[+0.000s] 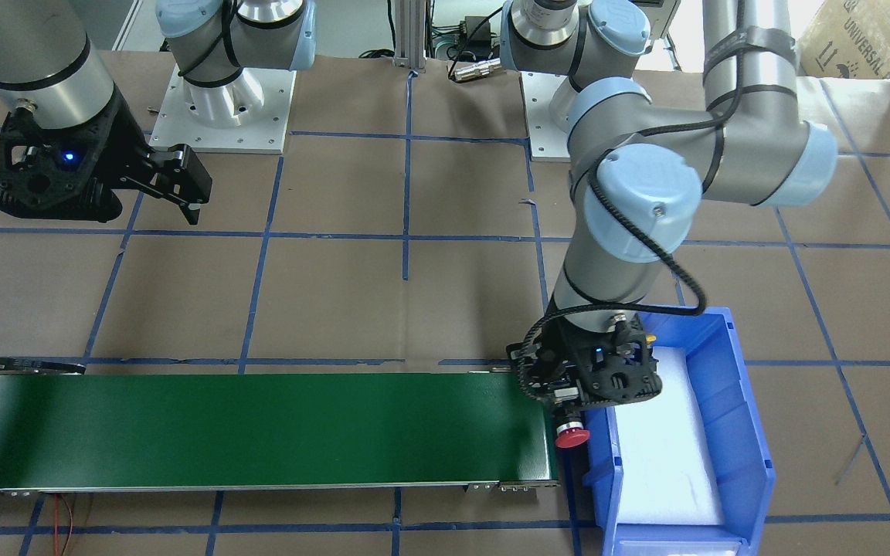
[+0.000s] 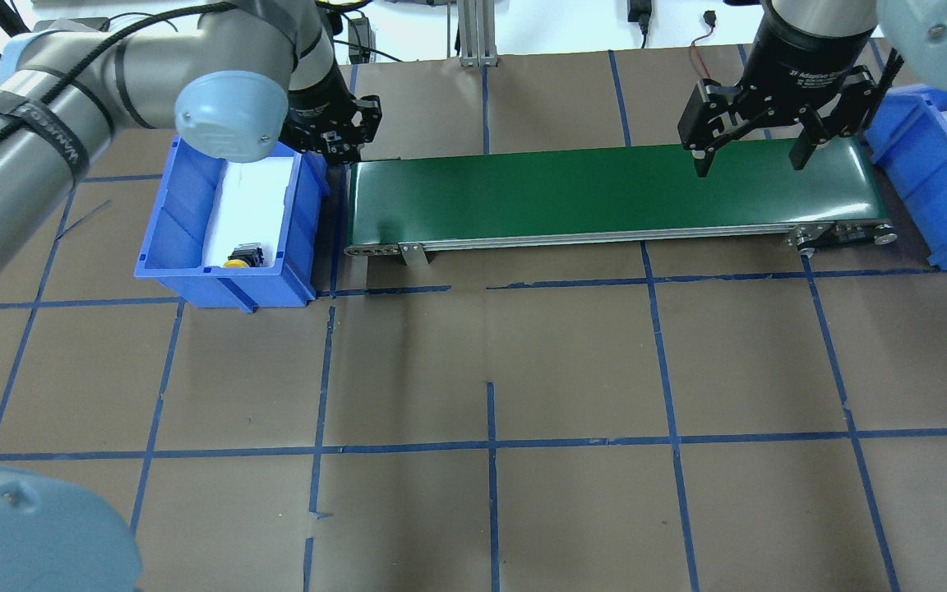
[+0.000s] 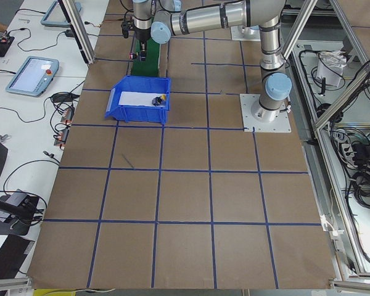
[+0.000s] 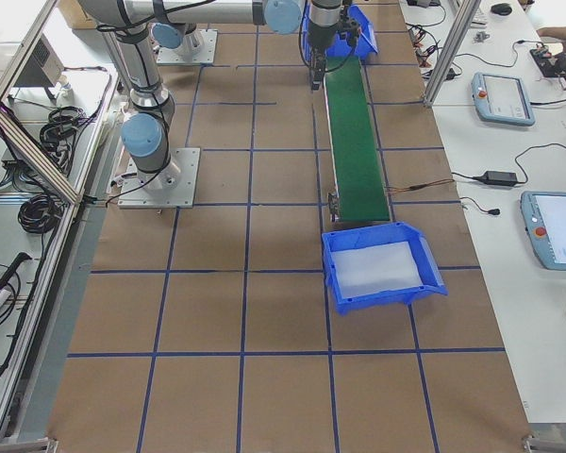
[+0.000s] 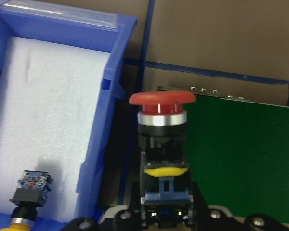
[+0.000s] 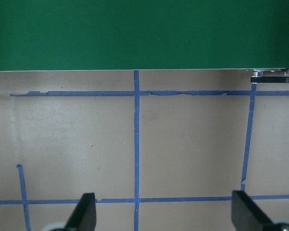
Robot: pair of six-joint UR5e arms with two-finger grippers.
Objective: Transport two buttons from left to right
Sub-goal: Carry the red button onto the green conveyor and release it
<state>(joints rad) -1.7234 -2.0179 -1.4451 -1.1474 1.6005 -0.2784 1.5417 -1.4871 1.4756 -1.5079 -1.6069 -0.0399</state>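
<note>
My left gripper (image 1: 568, 408) is shut on the red mushroom-cap button (image 1: 572, 435), holding it between the blue bin's (image 1: 746, 432) wall and the end of the green conveyor belt (image 1: 259, 428). The left wrist view shows the red button (image 5: 162, 122) clamped upright between the fingers, over the gap next to the belt (image 5: 245, 154). The yellow button (image 2: 239, 257) lies on white foam in the near corner of the bin (image 2: 153, 263); it also shows in the left wrist view (image 5: 31, 192). My right gripper (image 2: 753, 156) is open and empty, hovering at the belt's other end (image 2: 605, 193).
A second blue bin (image 2: 926, 181) with white foam stands past the belt's right end; it also shows in the exterior right view (image 4: 382, 294). Brown paper with a blue tape grid covers the table (image 2: 490, 370). The arm bases (image 1: 229, 108) stand on the robot's side.
</note>
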